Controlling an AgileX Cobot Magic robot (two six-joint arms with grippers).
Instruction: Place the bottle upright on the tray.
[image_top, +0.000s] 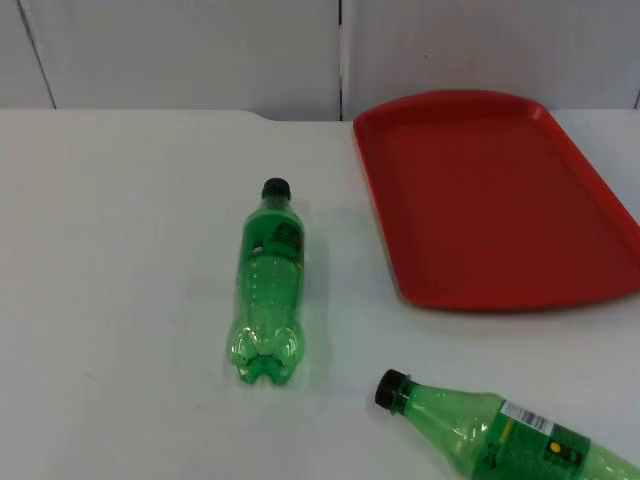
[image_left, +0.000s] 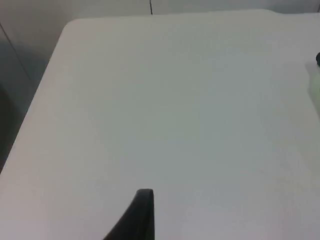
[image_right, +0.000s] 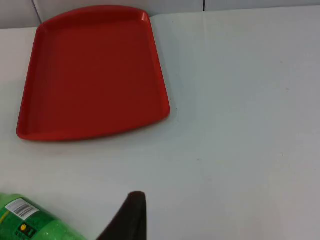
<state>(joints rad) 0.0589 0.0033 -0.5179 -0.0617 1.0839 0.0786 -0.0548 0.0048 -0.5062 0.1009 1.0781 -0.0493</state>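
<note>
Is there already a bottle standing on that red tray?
No, the tray holds nothing; both green bottles lie on their sides on the white table.

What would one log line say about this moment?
tray: bare, red | bottle: lying beside tray, cap toward wall | second bottle: lying at near edge | arms: waiting

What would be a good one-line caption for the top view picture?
Two green bottles lie on their sides on a white table, beside a red tray.
</note>
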